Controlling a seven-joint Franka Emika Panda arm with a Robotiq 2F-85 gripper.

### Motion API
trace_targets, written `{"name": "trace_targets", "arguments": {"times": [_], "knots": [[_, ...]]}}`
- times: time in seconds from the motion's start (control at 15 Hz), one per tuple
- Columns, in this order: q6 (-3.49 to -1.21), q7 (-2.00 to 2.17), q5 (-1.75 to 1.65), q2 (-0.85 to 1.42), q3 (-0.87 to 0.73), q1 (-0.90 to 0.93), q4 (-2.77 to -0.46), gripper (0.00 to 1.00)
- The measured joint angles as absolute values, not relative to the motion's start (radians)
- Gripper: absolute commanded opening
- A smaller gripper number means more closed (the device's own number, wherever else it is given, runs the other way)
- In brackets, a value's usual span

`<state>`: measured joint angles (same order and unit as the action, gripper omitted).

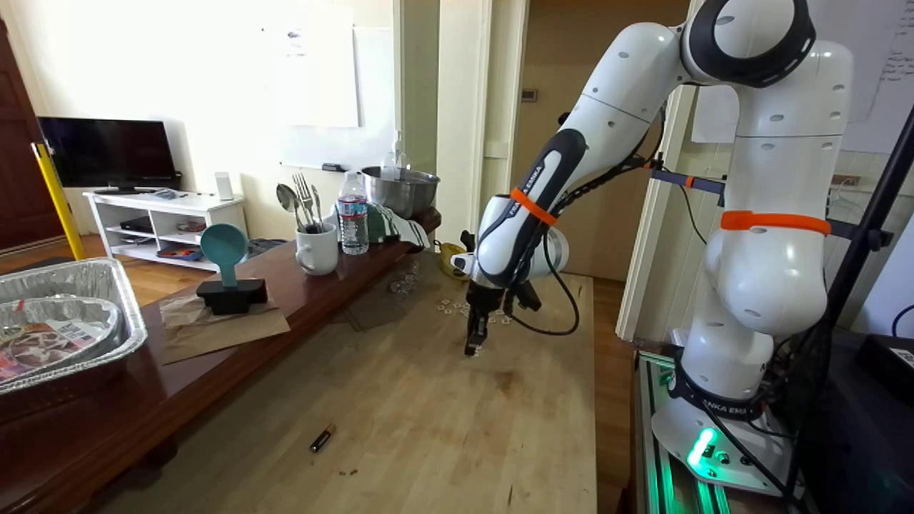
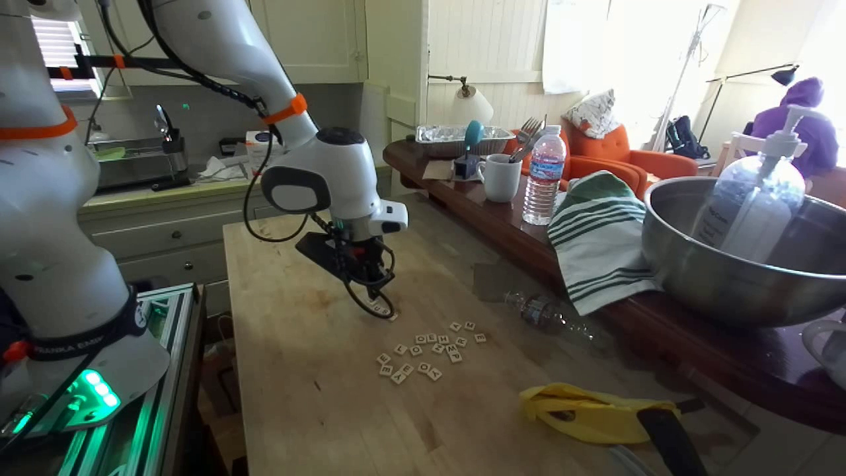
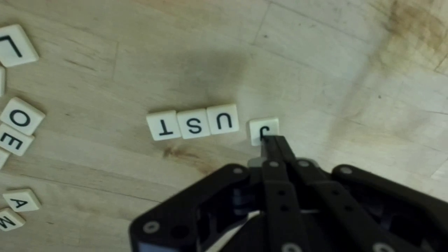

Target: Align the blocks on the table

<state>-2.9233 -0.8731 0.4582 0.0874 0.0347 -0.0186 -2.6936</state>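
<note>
Dark wood tops the counter (image 1: pixel 136 392) along the left edge of your table (image 1: pixel 428 428) in an exterior view, where it carries foil trays (image 1: pixel 130 314), a white mug (image 1: pixel 319 251) of cutlery (image 1: pixel 286 198) and a water bottle (image 1: pixel 353 214). Right of that, a battery (image 1: pixel 323 437) lies on the table. Past the right edge stands your robot's base (image 1: pixel 728 435), lit green, leaving your table between base and counter.

Across your wrist view, left to right, you have loose letter tiles (image 3: pixel 22 116), then a row of T, S and U tiles (image 3: pixel 193 123) set edge to edge, then the J tile (image 3: pixel 258 125), slightly apart from the U. In both exterior views the loose tiles lie well in from the table's robot-side edge. Your hand (image 3: pixel 273 138) stands narrow at the right, its two fingers (image 3: pixel 278 189) together and their tips covering part of the J tile; whether they touch it, you cannot tell.
</note>
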Motion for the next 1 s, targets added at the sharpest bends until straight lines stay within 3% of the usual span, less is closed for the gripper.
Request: {"name": "trace_targets", "arguments": {"times": [0.67,1.0], "knots": [[-2.911,-0.911,0.396,0.058,0.016,-0.022,-2.730,0.00],[-2.863,-0.830,0.187,0.041,-0.040,-0.039,-2.740,0.00]]}}
